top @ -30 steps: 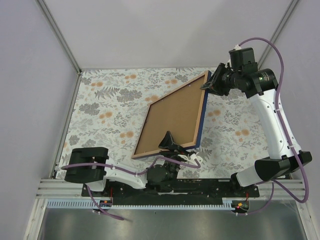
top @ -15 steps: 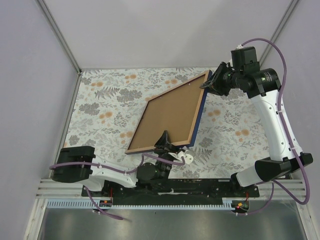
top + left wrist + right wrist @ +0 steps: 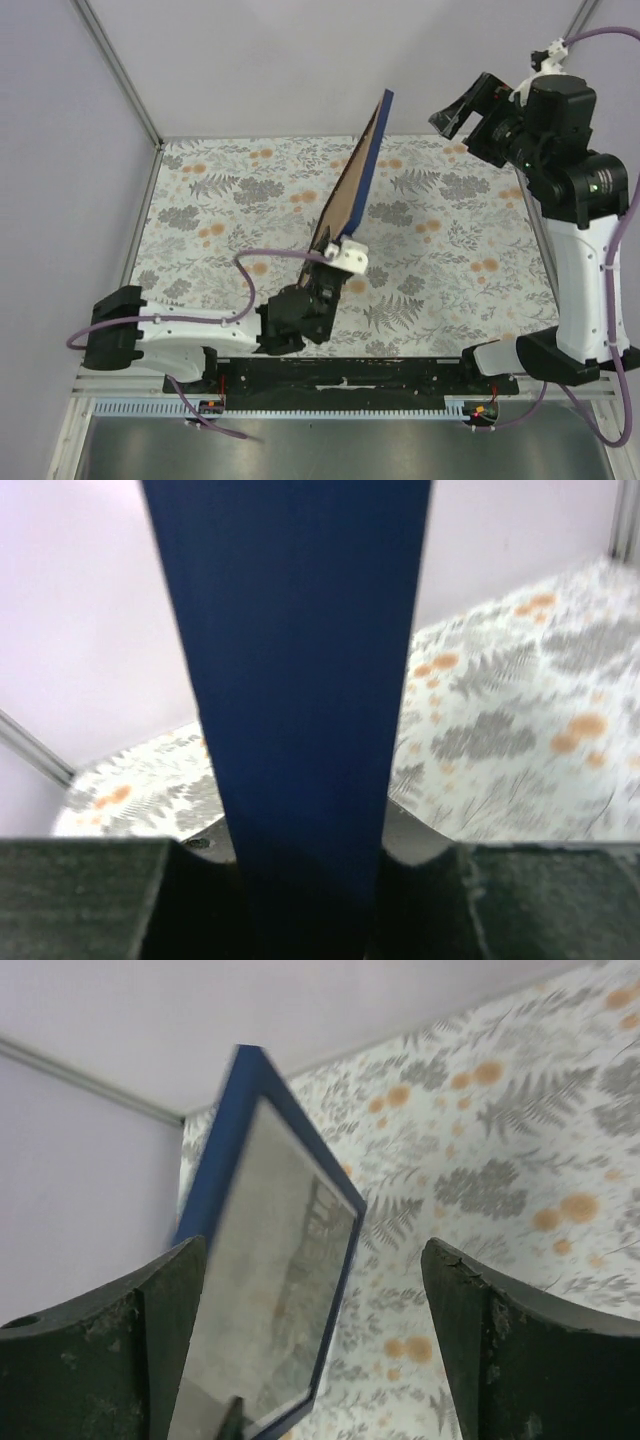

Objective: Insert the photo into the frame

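The left arm's base sits at the table's near left corner. Its left gripper [image 3: 332, 250] reaches toward the middle, fingers pinching the lower edge of a large, thin, rectangular picture frame [image 3: 367, 165] with a dark blue rim. The picture frame stands steeply tilted, almost on edge, above the middle of the table [image 3: 220, 200], which is covered in a grey-and-orange floral cloth. Its top corner leans toward the far edge. From overhead only its brown fibreboard back [image 3: 348, 190], facing left, and the thin blue rim show. The left wrist camera shows just that rim clamped between two dark fingers [image 3: 80, 900]. Only the right wrist camera sees the glass front, where the photo [image 3: 285, 1280], a grey print with dark hut shapes, lies behind the glass. Near the far right corner the right gripper [image 3: 468, 102] hangs in the air well apart from the picture frame, its fingers [image 3: 100, 1360] spread wide and holding nothing.
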{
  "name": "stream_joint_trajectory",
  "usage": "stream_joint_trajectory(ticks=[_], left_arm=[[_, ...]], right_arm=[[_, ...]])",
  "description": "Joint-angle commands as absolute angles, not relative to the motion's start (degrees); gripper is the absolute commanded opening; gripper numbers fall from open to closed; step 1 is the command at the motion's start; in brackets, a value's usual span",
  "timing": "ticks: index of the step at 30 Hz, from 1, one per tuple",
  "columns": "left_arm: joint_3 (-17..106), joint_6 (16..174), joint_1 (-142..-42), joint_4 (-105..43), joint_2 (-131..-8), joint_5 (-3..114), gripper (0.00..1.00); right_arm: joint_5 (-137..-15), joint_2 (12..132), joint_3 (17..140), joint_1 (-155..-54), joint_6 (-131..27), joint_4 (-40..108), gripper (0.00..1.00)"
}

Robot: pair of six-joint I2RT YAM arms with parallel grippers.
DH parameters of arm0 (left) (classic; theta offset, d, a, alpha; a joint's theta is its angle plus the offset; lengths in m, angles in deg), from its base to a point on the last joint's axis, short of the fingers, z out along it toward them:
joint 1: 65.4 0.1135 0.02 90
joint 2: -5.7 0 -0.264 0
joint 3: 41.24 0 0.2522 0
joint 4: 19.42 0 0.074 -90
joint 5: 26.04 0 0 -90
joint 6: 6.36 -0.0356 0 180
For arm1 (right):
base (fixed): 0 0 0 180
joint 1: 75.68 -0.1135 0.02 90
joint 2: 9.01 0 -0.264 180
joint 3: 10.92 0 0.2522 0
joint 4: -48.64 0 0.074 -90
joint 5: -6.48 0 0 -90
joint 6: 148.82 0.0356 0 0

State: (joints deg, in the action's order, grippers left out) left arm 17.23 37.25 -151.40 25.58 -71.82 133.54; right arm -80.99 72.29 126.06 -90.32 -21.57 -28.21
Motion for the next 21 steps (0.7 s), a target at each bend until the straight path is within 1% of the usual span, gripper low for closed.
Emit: stream_joint_trajectory(ticks=[1,3,7,10,13,16,19,21], left_arm=[[34.18,76.11,-141.54,-5.61,-64.09,120.93,0.02],[42.36,85.79,-137.06,-20.03,-65.66,116.98,0.02],[54.67,99.15,-130.19,-37.35,-69.00,107.57,0.02],[60.75,109.97,-122.74,-46.60,-71.02,95.65,0.02],[62.87,118.25,-113.42,-50.40,-72.08,80.36,0.02],[62.78,124.84,-104.89,-50.67,-73.22,66.20,0.02],[61.56,130.20,-96.63,-49.01,-76.03,49.94,0.02],[57.97,134.24,-92.05,-43.94,-77.35,40.88,0.02]], right_arm=[[-93.69,66.68,125.28,-88.87,-26.74,-22.35,0.96],[-95.46,65.61,123.08,-87.38,-27.71,-20.76,0.98],[-93.54,66.31,120.36,-84.65,-28.59,-20.41,0.98],[-91.52,67.19,116.76,-83.69,-29.11,-19.36,0.98],[-89.59,67.37,112.36,-82.72,-29.38,-17.60,0.98],[-88.18,67.37,108.58,-82.01,-29.91,-15.93,0.98],[-87.03,67.28,104.80,-81.57,-29.91,-14.17,0.98],[-85.89,67.46,102.60,-81.40,-30.00,-13.12,0.97]])
